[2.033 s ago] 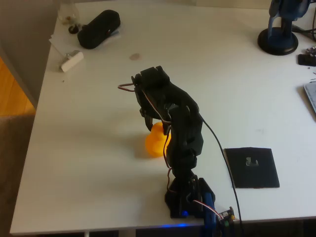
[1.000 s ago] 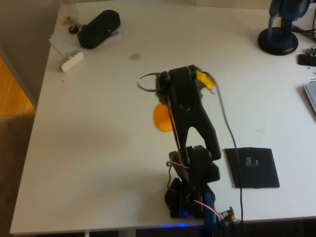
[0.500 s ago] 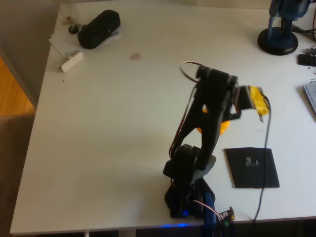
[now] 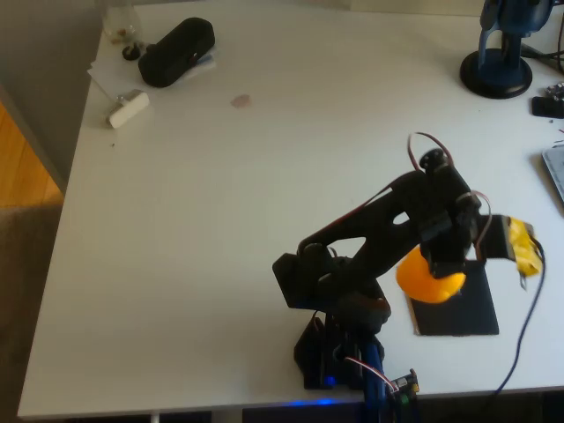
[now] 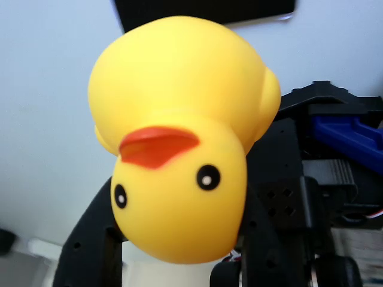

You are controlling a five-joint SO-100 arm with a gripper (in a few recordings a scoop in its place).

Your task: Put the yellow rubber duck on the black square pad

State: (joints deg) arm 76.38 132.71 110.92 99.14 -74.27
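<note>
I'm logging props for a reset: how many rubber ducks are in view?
1. The glossy yellow rubber duck is held in the black arm's pincer over the left edge of the thin black square pad in the overhead view. None seems hidden elsewhere.

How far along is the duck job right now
Done: the yellow rubber duck is picked up and carried over the left part of the black square pad, overhead view. In hand: the end effector grips the duck, which hangs head-first toward the wrist camera. Left: lower it onto the pad and let go; whether it touches yet is unclear.
</note>
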